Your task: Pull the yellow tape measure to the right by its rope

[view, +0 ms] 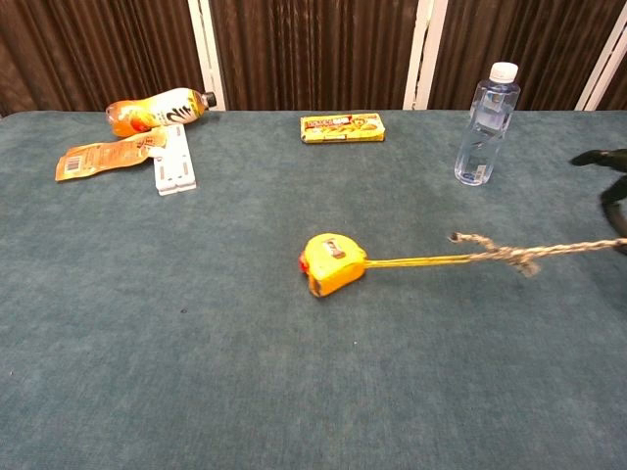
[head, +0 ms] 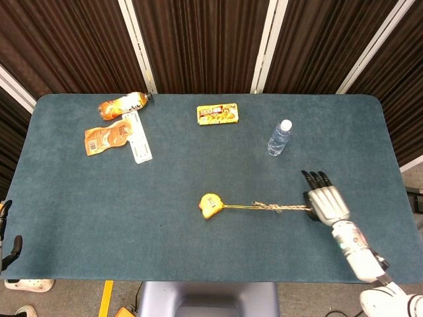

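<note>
The yellow tape measure [head: 211, 205] [view: 334, 263] lies on the blue table near its middle. Its thin yellow strap joins a knotted tan rope [head: 281, 208] [view: 509, 254] that runs taut to the right. My right hand [head: 325, 203] holds the rope's far end, palm down, at the right of the table. In the chest view only its dark fingertips [view: 611, 174] show at the right edge. My left hand just shows at the left edge of the head view.
A clear water bottle [head: 279, 137] [view: 484, 124] stands behind the rope. A yellow snack box [head: 218, 113] lies at the back centre. At the back left lie an orange bottle [head: 122, 104], an orange pouch [head: 106, 137] and a white strip [head: 137, 137].
</note>
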